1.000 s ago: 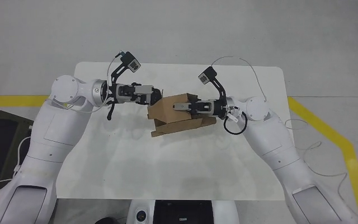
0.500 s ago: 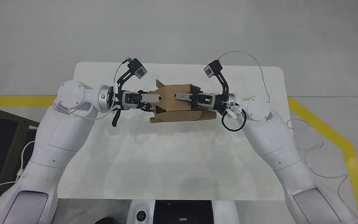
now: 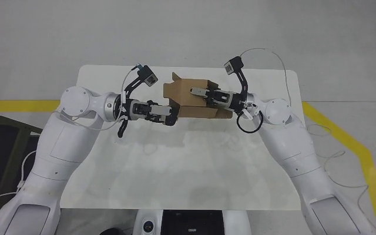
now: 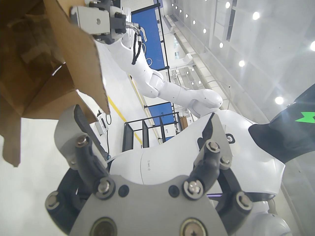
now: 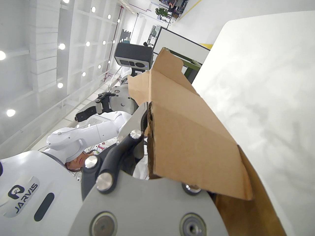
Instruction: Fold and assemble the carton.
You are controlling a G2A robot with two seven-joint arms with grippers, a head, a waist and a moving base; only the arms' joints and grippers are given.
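My right pincer [image 3: 202,93] is clamped on a wall of the carton [image 3: 197,100], which sits in the upper middle of the top view, over the far half of the white table [image 3: 176,176]. From my right wrist I see one finger [image 5: 134,121] pressed against the cardboard edge, the other hidden behind the panel. The carton is brown and partly squared up, its open end with loose flaps turned toward the left of the frame. My left pincer [image 3: 170,116] hangs just left of and below that open end, jaws spread wide with nothing between them; one finger [image 4: 82,124] lies just beside a flap's corner, and I cannot tell whether it touches
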